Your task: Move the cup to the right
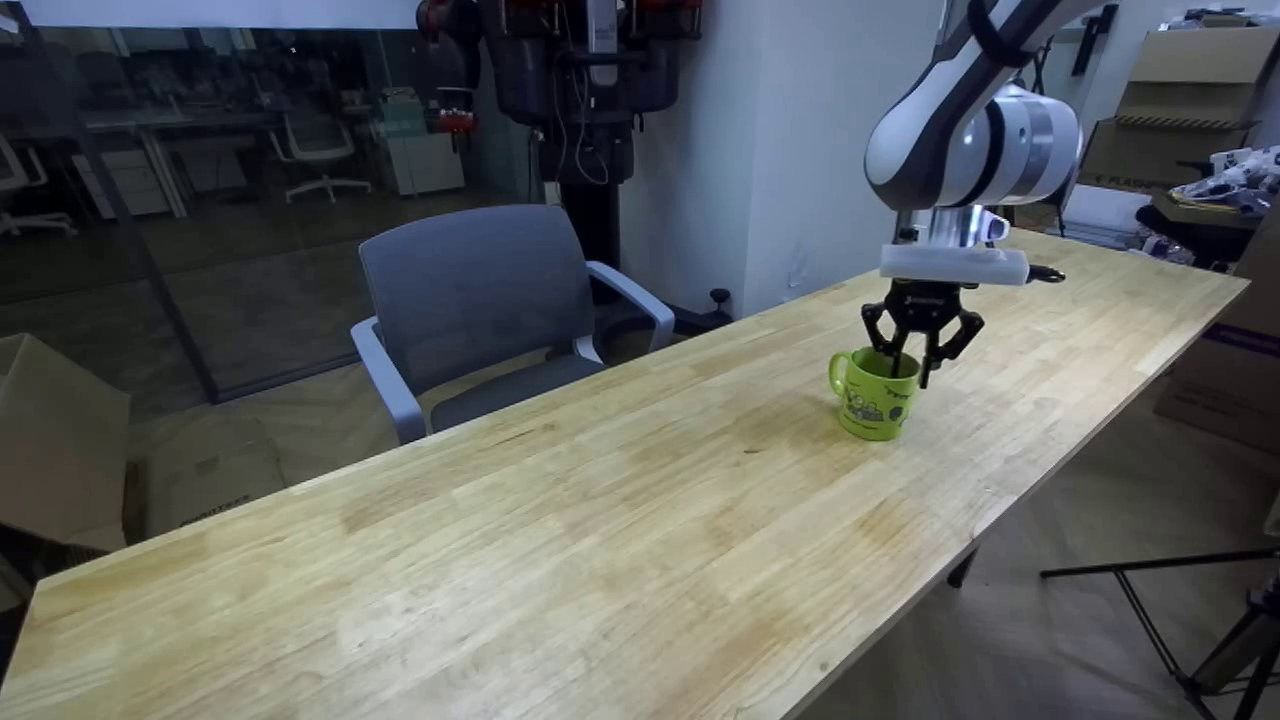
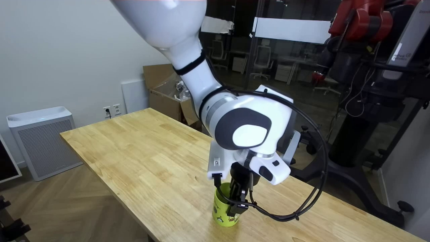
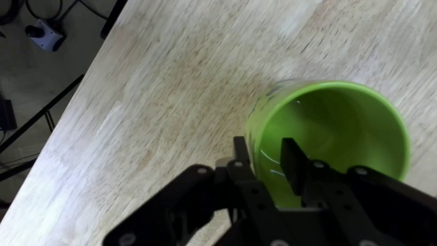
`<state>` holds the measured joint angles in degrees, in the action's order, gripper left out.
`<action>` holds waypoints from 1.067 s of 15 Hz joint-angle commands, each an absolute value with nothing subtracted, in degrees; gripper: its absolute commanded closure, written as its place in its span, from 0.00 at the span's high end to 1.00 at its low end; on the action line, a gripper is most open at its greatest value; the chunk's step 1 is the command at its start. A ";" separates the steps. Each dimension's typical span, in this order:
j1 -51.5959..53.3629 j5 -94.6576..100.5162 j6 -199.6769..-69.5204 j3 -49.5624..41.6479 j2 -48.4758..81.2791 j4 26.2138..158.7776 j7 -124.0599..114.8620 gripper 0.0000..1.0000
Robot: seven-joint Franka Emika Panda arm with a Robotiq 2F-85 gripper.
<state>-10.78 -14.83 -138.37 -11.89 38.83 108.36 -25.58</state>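
The lime-green cup (image 1: pixel 868 405) stands upright on the wooden table, its loop handle on the left in this exterior view and dark printed drawings on its wall. In an exterior view the cup (image 2: pixel 219 210) is partly covered by the gripper and a cable. My gripper (image 1: pixel 911 378) points down over the cup's rim. In the wrist view the cup (image 3: pixel 348 126) shows its open inside, and the gripper (image 3: pixel 264 139) straddles its wall. One finger is inside the cup, the other outside. A gap shows between the fingers, wider than the wall, so it is partly open.
The long wooden table (image 1: pixel 480 570) has its near edge a short way from the cup. A grey chair (image 1: pixel 480 300) stands at the far side. A dark robot with red parts (image 2: pixel 373 67) stands behind. A black cable (image 2: pixel 314 126) loops from the wrist beside the cup.
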 commanded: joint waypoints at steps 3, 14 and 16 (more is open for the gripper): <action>-9.06 -14.99 -138.61 -13.16 35.48 109.86 -29.11 0.78; -6.33 -14.14 -139.61 -13.48 24.98 118.42 -29.99 1.00; -5.97 -14.13 -139.62 -13.41 22.39 120.85 -30.35 1.00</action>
